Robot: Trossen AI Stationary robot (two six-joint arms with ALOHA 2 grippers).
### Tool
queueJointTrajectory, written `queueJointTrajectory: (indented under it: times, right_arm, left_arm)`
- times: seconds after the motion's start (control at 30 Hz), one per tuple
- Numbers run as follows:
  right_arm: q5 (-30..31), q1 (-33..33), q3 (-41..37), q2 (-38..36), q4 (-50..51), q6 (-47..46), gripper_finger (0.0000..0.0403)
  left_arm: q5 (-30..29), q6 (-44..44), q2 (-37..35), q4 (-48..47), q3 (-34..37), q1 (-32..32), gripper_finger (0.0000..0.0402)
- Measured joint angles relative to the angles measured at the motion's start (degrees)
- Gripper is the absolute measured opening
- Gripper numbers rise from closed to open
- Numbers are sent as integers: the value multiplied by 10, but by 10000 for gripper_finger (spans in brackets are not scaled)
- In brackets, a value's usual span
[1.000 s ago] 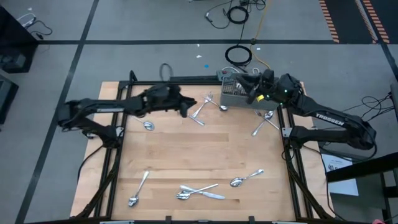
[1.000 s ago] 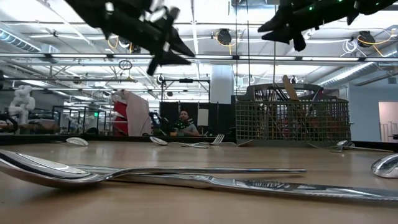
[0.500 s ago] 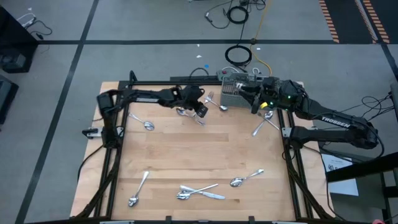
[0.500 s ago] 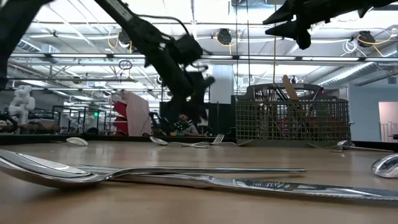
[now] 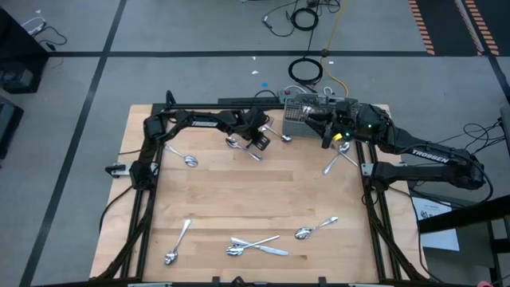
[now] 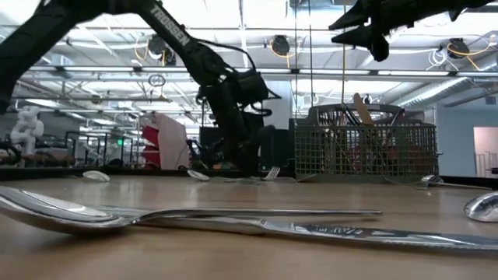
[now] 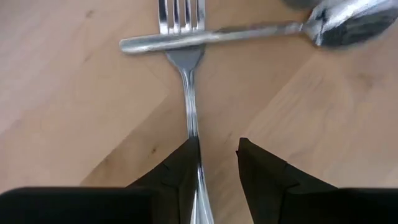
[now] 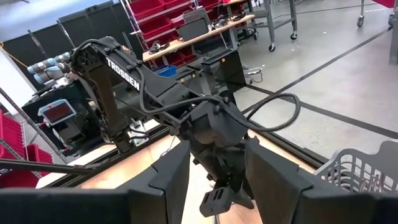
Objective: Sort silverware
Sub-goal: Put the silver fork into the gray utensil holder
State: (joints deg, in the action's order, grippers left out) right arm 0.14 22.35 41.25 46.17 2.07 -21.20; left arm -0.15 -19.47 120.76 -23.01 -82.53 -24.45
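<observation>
Sorting is partly done: some silverware stands in the basket [image 5: 304, 114]; about ten pieces lie on the table [image 5: 239, 199]. Left gripper [image 7: 214, 165], fingers apart, straddles a fork [image 7: 186, 93] beside the basket. Right gripper [image 5: 325, 134] hangs above the basket, fingers apart, empty.

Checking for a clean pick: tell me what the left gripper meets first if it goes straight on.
Probably the slender silver metal fork: the left gripper, fingers apart, points down at the handle, which runs beside one finger.
</observation>
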Motion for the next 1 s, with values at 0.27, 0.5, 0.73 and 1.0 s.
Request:
queueJointTrajectory:
  times: [0.27, 0.5, 0.73, 1.0]
  right_arm:
    - [-1, 0, 0, 0, -3, 7, 146]
    - [-1, 0, 0, 0, -6, 9, 146]
    - [-3, -2, 0, -4, -6, 9, 146]
    - [-3, -18, 0, -22, -6, 11, 146]
  left_arm:
    - [15, 21, 3, -41, -15, -3, 121]
    - [20, 23, 5, -70, -16, -5, 89]
    - [22, 29, 47, -105, -24, -4, 29]
    - [31, 38, 47, -94, -33, -3, 10]
